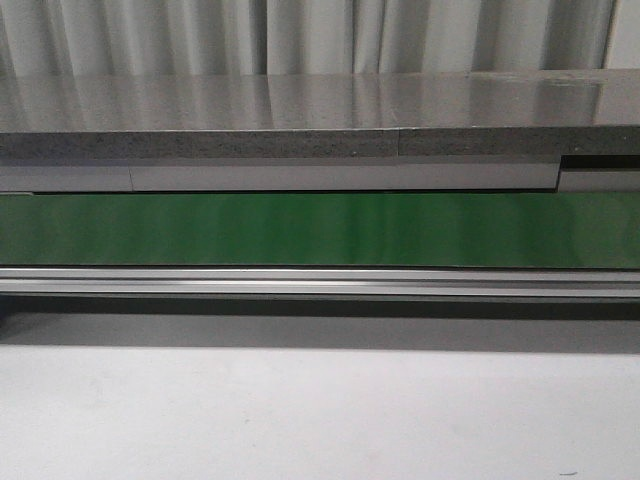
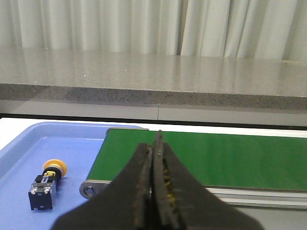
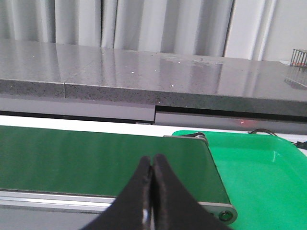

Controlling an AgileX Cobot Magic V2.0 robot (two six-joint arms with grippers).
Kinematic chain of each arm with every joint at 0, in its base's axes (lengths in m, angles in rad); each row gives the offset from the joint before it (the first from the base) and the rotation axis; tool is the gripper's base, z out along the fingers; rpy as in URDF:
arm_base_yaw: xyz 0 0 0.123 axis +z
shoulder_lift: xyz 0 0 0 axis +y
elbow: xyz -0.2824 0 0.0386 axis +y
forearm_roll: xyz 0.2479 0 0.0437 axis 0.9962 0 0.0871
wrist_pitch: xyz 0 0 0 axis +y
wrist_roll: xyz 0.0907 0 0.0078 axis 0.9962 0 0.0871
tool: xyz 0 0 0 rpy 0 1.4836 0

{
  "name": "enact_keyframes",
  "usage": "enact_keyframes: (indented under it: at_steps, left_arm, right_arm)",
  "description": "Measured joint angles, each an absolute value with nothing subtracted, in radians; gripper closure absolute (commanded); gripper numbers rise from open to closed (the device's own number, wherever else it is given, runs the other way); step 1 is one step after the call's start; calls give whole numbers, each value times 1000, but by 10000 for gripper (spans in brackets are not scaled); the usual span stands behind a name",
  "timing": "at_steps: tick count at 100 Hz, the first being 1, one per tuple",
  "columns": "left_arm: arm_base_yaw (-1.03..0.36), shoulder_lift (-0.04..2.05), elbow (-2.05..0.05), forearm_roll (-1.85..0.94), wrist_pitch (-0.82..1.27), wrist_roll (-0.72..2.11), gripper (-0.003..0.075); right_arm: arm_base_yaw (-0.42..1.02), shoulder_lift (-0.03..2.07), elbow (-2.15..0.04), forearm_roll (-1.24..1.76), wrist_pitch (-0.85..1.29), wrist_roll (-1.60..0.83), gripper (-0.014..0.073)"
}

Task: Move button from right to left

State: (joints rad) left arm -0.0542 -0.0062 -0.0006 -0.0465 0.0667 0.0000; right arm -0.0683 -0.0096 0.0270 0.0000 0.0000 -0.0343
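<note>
A button (image 2: 46, 184) with a yellow-orange cap and a black boxy body lies on its side in the blue tray (image 2: 72, 139), seen only in the left wrist view. My left gripper (image 2: 154, 143) is shut and empty, its fingers pressed together, off to the side of the button and in front of the green belt (image 2: 230, 158). My right gripper (image 3: 151, 163) is shut and empty in front of the belt's other end (image 3: 96, 153), beside the green tray (image 3: 259, 167). Neither gripper shows in the front view.
The green conveyor belt (image 1: 320, 228) runs across the front view with a metal rail (image 1: 320, 283) before it and a grey stone ledge (image 1: 300, 110) behind. White curtains hang at the back. The white table (image 1: 320, 420) lies in front.
</note>
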Motion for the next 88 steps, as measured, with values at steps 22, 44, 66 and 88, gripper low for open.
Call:
enact_keyframes:
  at_steps: [22, 44, 66, 88]
  left_arm:
    - [-54, -6, -1, -46, 67, 0, 740]
    - [-54, -6, -1, -46, 67, 0, 741]
    - [-54, -6, -1, -46, 67, 0, 740]
    - [-54, -6, -1, -46, 67, 0, 740]
  right_arm:
    - [-68, -10, 27, -47, 0, -6, 652]
    - [-68, -10, 27, -139, 0, 86, 652]
    - [-68, -10, 27, -145, 0, 96, 652]
    - [-68, -10, 27, -145, 0, 98, 652]
